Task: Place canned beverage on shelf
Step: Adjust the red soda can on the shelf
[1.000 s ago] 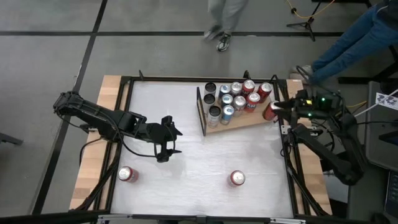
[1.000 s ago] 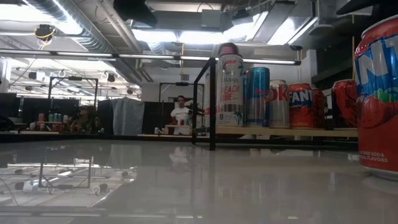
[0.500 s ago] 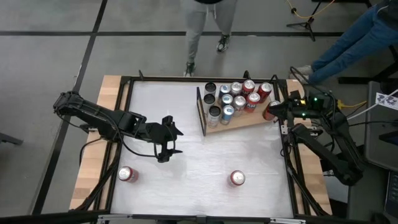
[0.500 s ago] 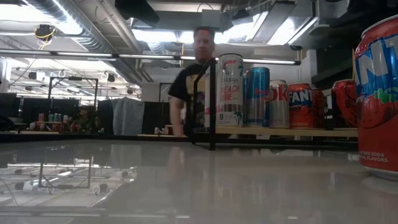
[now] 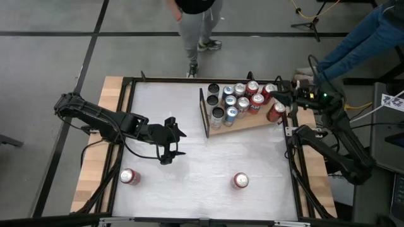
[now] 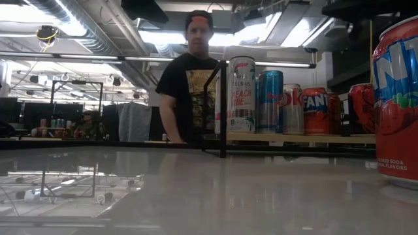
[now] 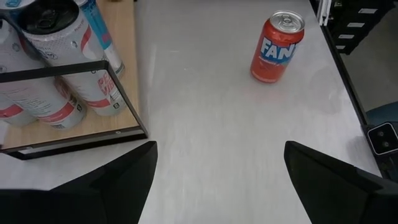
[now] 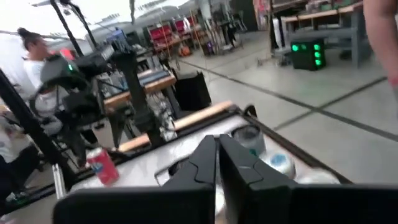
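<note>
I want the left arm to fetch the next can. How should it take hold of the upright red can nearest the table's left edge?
Grip the upright red can around the middle of its round side wall, coming from above with fingers straddling it. It stands alone on the white tabletop, so either side is free. The left gripper hovers open close by; the right gripper is shut beside the wooden shelf.

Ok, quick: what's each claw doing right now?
Left claw: open, empty, above the white tabletop.
Right claw: shut, holding nothing, raised beside the light-brown wooden shelf.
</note>
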Available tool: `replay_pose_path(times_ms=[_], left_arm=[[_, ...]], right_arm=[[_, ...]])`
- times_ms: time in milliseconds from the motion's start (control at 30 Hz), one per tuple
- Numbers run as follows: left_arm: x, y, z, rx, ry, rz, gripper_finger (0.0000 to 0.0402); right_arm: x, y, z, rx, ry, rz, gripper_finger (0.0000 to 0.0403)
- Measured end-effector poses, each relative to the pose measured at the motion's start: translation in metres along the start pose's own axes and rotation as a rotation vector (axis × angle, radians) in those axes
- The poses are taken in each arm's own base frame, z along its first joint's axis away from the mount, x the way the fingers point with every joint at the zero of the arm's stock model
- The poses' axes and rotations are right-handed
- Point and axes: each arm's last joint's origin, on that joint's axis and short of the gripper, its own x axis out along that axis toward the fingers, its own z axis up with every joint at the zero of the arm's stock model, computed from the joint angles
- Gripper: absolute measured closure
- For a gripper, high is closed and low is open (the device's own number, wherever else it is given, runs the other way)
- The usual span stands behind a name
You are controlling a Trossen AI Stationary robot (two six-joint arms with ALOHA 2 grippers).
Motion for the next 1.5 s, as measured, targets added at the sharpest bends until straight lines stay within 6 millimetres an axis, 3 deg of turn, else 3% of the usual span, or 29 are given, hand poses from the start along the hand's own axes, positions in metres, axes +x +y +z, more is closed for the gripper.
replay_pose_path(times_ms=[167,300,433,567,767,933,1233,1500], left_arm=[[0.0,0.002,0.0,0.0,-0.013,0.057,0.0059],[0.0,0.003,0.001,0.0,-0.022,0.093,0.0059],[0.0,0.003,0.001,0.0,-0.024,0.099,0.0059],[0.0,0.003,0.001,0.001,-0.023,0.097,0.0059],[0.0,0.002,0.001,0.001,-0.023,0.096,0.0059],[0.0,0.002,0.001,0.001,-0.023,0.095,0.0059],[0.0,0.002,0.001,-0.001,-0.023,0.095,0.0059],[0.0,0.002,0.001,-0.001,-0.022,0.094,0.0059]], right_arm=[[0.022,-0.014,0.01,0.027,-0.003,0.121,0.0391],[0.043,-0.013,0.011,0.023,0.007,0.209,0.0391],[0.065,0.001,0.007,0.015,0.021,0.301,0.0391],[0.075,0.022,0.001,0.017,0.053,0.355,0.0396],[0.066,0.052,-0.001,0.048,0.145,0.314,0.0401],[0.051,0.068,-0.012,0.132,0.33,0.167,0.0402],[0.034,0.086,-0.049,0.305,0.684,-0.011,0.0402],[0.016,0.09,-0.07,0.341,0.842,-0.236,0.0402]])
